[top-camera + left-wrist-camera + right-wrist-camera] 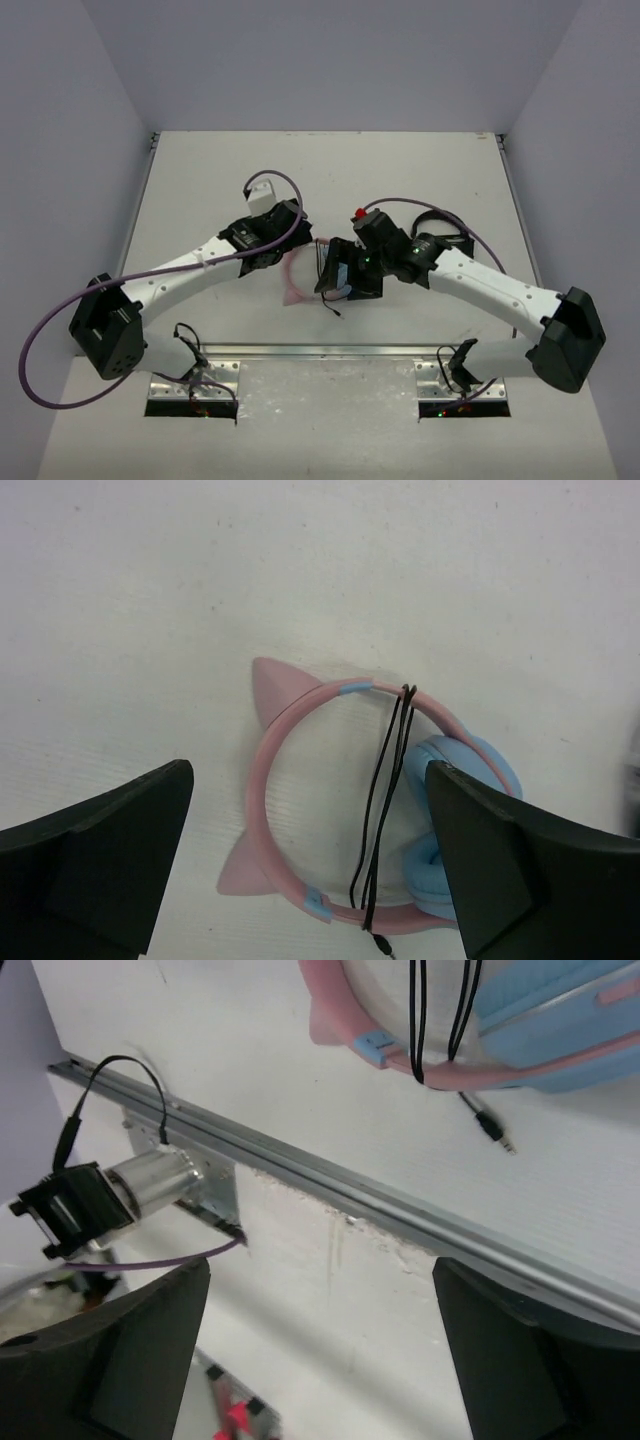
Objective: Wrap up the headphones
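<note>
Presently, cat-ear headphones (262, 780) are being recorded flat on the table (150, 600), black cable (385, 780) looped across the headband (330, 692), with left gripper (308, 780) and right gripper (320, 1270) being held open and empty; a straight upward retreat, clear of loops, is being advised.

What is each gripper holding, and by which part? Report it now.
Nothing is held. The left gripper and right gripper both stand open and empty; the headphones lie free on the table.
</note>
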Controlling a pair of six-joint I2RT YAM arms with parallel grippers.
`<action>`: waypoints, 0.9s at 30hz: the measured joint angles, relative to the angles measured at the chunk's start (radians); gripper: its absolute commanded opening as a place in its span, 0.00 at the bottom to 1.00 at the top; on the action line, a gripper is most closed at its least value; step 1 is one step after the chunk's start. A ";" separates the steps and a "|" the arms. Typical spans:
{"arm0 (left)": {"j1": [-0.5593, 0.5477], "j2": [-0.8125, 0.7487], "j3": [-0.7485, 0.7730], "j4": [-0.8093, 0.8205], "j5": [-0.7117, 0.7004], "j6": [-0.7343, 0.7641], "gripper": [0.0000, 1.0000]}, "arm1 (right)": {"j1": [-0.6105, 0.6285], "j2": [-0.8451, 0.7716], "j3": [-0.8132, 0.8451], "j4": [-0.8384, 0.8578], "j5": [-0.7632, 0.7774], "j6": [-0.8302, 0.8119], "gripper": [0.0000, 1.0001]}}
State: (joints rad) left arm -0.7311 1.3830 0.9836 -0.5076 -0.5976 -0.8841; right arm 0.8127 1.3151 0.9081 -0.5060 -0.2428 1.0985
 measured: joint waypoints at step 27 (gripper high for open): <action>0.226 -0.587 0.410 -0.521 -0.308 0.353 1.00 | -0.002 -0.498 0.823 -0.844 1.007 -0.554 0.99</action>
State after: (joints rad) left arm -0.5053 0.7959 1.3933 -1.0283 -0.9054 -0.5312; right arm 0.8108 0.8173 1.7313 -1.3499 0.7647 0.5446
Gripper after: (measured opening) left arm 0.999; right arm 0.992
